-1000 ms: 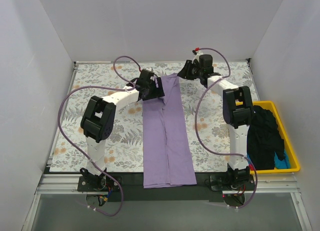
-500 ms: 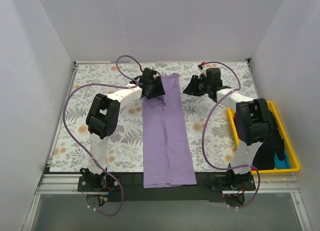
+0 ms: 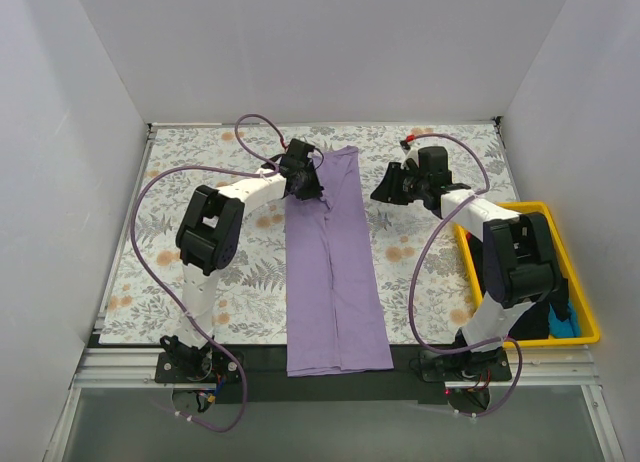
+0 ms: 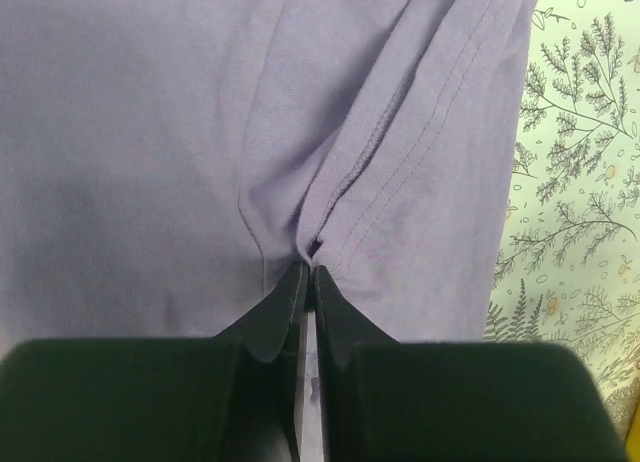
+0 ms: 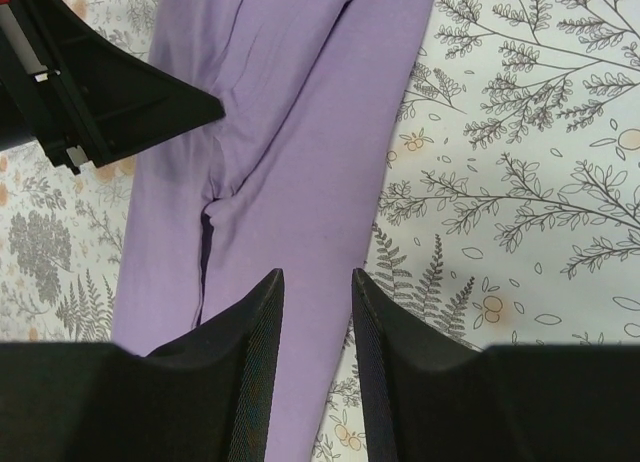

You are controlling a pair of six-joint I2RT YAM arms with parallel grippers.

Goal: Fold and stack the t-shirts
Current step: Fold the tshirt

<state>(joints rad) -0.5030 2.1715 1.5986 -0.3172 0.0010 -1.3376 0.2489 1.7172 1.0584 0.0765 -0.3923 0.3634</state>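
Note:
A lavender t-shirt (image 3: 335, 272) lies as a long folded strip down the middle of the floral table, from the far side to the near edge. My left gripper (image 3: 305, 182) is down on its far left part. In the left wrist view the left gripper (image 4: 308, 269) is shut on a pinched ridge of the lavender cloth (image 4: 150, 132). My right gripper (image 3: 385, 194) hovers open just right of the strip. In the right wrist view the right gripper (image 5: 315, 277) has nothing in it and sits over the right edge of the lavender t-shirt (image 5: 300, 102).
A yellow tray (image 3: 590, 322) at the right edge holds a crumpled black t-shirt (image 3: 535, 272) with a bit of blue t-shirt (image 3: 565, 327) under it. White walls enclose the table on three sides. In the right wrist view, the left gripper's body (image 5: 100, 92) shows at upper left.
The left gripper has closed on the lavender cloth. The right arm has drawn back from the shirt's far end toward the near right, still open.

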